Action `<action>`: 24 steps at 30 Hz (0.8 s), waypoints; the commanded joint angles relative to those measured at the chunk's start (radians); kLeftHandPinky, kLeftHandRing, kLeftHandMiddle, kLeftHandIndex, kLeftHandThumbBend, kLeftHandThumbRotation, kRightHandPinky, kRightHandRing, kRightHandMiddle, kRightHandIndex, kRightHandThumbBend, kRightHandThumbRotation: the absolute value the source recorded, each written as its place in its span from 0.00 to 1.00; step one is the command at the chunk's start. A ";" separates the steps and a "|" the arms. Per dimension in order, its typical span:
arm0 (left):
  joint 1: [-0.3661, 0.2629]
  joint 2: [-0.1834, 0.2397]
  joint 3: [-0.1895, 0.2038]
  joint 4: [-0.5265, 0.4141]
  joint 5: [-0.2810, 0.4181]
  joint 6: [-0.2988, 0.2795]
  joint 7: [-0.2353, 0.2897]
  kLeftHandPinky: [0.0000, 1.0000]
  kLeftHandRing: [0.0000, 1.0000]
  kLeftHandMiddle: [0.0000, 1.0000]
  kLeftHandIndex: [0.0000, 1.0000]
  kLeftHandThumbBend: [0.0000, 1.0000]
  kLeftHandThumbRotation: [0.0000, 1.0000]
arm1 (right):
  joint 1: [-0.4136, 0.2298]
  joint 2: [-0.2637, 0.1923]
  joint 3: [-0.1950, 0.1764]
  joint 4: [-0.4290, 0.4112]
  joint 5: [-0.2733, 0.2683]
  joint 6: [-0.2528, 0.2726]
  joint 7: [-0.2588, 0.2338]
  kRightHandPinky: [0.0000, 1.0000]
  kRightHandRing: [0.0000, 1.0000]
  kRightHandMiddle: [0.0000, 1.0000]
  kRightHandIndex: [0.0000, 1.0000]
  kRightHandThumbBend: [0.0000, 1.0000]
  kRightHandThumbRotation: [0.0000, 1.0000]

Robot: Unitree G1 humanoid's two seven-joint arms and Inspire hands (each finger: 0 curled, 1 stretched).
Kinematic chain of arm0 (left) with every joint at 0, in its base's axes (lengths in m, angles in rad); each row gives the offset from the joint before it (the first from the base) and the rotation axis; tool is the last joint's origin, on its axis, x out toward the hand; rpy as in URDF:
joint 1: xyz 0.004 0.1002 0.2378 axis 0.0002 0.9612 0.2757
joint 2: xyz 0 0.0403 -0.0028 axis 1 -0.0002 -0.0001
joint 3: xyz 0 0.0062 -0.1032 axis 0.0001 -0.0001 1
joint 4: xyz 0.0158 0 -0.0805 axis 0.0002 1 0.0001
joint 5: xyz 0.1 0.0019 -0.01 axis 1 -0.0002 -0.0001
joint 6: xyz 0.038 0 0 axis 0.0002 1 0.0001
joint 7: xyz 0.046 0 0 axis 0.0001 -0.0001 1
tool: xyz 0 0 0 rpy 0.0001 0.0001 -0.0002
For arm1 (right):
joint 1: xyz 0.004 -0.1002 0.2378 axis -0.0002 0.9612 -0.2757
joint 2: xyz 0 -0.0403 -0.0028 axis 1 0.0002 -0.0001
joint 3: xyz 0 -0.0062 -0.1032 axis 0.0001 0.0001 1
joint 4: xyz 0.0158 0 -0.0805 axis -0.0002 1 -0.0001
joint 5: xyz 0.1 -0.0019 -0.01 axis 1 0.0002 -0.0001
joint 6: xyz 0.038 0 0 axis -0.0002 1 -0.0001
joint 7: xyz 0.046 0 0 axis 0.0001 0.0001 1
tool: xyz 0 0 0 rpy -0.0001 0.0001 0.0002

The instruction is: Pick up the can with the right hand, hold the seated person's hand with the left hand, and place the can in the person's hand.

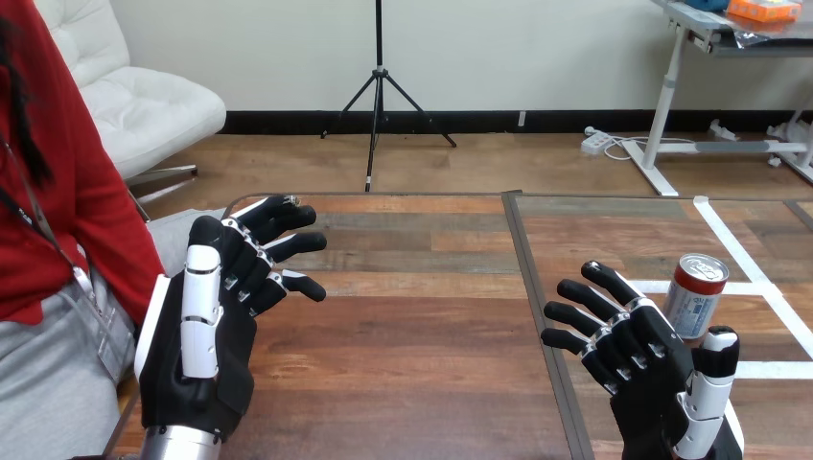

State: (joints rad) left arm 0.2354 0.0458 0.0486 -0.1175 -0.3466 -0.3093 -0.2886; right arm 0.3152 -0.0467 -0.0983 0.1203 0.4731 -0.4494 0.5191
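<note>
Can (upright) just beside right hand

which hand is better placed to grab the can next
Right. The right hand sits close beside the can with its fingers open; the left hand is far off, next to the person.

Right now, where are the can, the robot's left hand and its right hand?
can (692, 301): head view, middle of its side wall.
left hand (230, 350): head view, the black back below its fingers.
right hand (642, 359): head view, the black back below its fingers.
</note>
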 commanded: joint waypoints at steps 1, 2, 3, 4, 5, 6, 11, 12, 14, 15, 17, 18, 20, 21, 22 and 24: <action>-0.024 -0.008 -0.008 -0.057 -0.006 0.001 -0.004 0.42 0.68 0.72 0.68 0.44 1.00 | -0.014 0.012 -0.008 -0.037 0.006 -0.013 0.005 0.69 0.75 0.78 0.81 0.89 1.00; -0.023 -0.008 -0.008 -0.058 -0.005 0.001 -0.004 0.42 0.68 0.72 0.68 0.44 1.00 | -0.013 0.012 -0.008 -0.037 0.005 -0.013 0.005 0.69 0.75 0.78 0.81 0.89 1.00; -0.023 -0.008 -0.008 -0.058 -0.004 0.000 -0.004 0.42 0.68 0.72 0.68 0.44 1.00 | -0.013 0.012 -0.008 -0.037 0.004 -0.013 0.004 0.69 0.75 0.78 0.81 0.89 1.00; -0.024 -0.009 -0.008 -0.058 -0.003 0.000 -0.003 0.42 0.68 0.72 0.68 0.44 1.00 | -0.013 0.012 -0.007 -0.037 0.003 -0.013 0.003 0.69 0.75 0.79 0.81 0.89 1.00; -0.024 -0.009 -0.008 -0.058 -0.003 0.000 -0.003 0.41 0.68 0.72 0.68 0.44 1.00 | -0.013 0.012 -0.008 -0.037 0.003 -0.013 0.003 0.69 0.75 0.79 0.81 0.89 1.00; -0.024 -0.009 -0.007 -0.057 -0.002 -0.001 -0.004 0.41 0.68 0.72 0.68 0.44 1.00 | -0.014 0.012 -0.008 -0.035 0.000 -0.015 0.003 0.69 0.76 0.79 0.81 0.89 1.00; -0.024 -0.007 -0.006 -0.056 -0.003 -0.002 -0.008 0.41 0.68 0.72 0.68 0.43 1.00 | -0.019 0.007 -0.007 -0.031 -0.020 -0.023 -0.004 0.69 0.76 0.79 0.81 0.88 1.00; -0.024 -0.007 -0.006 -0.057 -0.004 -0.001 -0.008 0.41 0.68 0.72 0.68 0.43 1.00 | -0.024 0.003 -0.008 -0.027 -0.038 -0.031 -0.010 0.69 0.76 0.79 0.81 0.88 1.00; -0.024 -0.006 -0.006 -0.058 -0.005 0.001 -0.008 0.41 0.68 0.72 0.68 0.43 1.00 | -0.029 -0.002 -0.009 -0.024 -0.059 -0.039 -0.018 0.70 0.76 0.79 0.81 0.88 1.00; -0.025 -0.005 -0.006 -0.058 -0.007 0.003 -0.010 0.41 0.68 0.72 0.68 0.43 1.00 | -0.040 -0.009 -0.011 -0.017 -0.084 -0.051 -0.027 0.70 0.76 0.79 0.81 0.88 1.00; -0.025 -0.004 -0.005 -0.058 -0.010 0.006 -0.012 0.41 0.68 0.72 0.68 0.42 1.00 | -0.051 -0.017 -0.015 -0.008 -0.112 -0.064 -0.036 0.72 0.77 0.80 0.82 0.87 1.00; -0.025 -0.003 -0.005 -0.058 -0.011 0.007 -0.013 0.40 0.68 0.72 0.67 0.42 1.00 | -0.064 -0.026 -0.019 -0.003 -0.132 -0.068 -0.045 0.72 0.77 0.80 0.82 0.87 1.00; -0.025 -0.002 -0.006 -0.059 -0.012 0.008 -0.015 0.40 0.68 0.72 0.67 0.42 1.00 | -0.078 -0.034 -0.024 0.002 -0.153 -0.070 -0.055 0.74 0.78 0.81 0.83 0.86 1.00; -0.026 -0.002 -0.006 -0.058 -0.012 0.009 -0.015 0.40 0.68 0.72 0.67 0.42 1.00 | -0.094 -0.045 -0.028 0.006 -0.170 -0.070 -0.063 0.74 0.78 0.81 0.83 0.86 1.00; -0.026 -0.003 -0.006 -0.058 -0.012 0.010 -0.016 0.40 0.68 0.72 0.67 0.42 1.00 | -0.104 -0.052 -0.031 0.009 -0.181 -0.071 -0.068 0.74 0.79 0.81 0.83 0.85 1.00; -0.025 -0.004 -0.007 -0.058 -0.012 0.010 -0.017 0.40 0.68 0.72 0.67 0.42 1.00 | -0.129 -0.067 -0.038 0.015 -0.208 -0.073 -0.082 0.75 0.79 0.82 0.84 0.85 1.00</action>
State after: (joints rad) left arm 0.2358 0.0420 0.0485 -0.1249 -0.3478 -0.2993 -0.2938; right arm 0.3039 -0.0628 -0.1043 0.1262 0.3123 -0.4883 0.4643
